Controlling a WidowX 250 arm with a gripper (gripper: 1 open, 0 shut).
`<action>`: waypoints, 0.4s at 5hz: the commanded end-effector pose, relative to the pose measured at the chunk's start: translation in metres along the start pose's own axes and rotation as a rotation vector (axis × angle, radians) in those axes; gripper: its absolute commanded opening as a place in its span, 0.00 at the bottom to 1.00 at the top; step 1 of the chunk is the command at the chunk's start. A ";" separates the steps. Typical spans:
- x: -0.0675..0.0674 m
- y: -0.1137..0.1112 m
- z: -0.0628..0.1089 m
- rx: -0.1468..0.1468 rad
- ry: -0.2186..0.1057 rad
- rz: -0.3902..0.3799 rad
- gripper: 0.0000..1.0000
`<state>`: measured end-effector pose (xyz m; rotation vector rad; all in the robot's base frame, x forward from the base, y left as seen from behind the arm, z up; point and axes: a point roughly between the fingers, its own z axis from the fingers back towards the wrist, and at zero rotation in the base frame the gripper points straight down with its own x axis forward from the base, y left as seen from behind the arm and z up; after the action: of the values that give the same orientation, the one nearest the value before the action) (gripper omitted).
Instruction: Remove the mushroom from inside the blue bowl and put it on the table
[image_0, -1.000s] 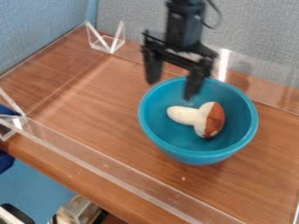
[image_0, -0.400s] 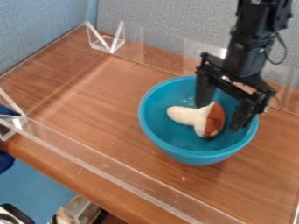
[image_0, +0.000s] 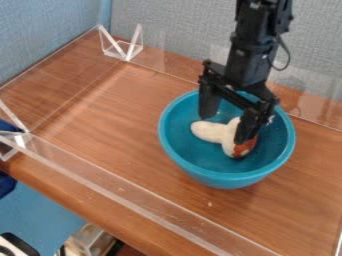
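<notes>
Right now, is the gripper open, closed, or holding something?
Gripper: open, lowered into the glossy teal-blue bowl, jaws astride the small brown-capped toy mushroom; no grip yet.

I saw the table (image_0: 94, 110), reddish wood grain, edged by low clear walls (image_0: 114, 185). The blue bowl (image_0: 221, 165) sat directly on it, right beneath and around the fingers (image_0: 210, 100).

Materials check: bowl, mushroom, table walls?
Blue bowl: probably glazed ceramic or hard plastic, with glossy highlights. Mushroom: looks like soft plush fabric; cream stem, brown cap. Table: wood-grain top, maybe laminate. Walls: clear acrylic, see-through with bright edges.
</notes>
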<state>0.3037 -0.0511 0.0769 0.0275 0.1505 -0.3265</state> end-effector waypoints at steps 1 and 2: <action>0.004 -0.002 -0.013 -0.010 -0.014 -0.040 1.00; 0.011 -0.002 -0.029 -0.026 -0.011 -0.043 1.00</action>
<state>0.3029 -0.0552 0.0399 -0.0016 0.1820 -0.3603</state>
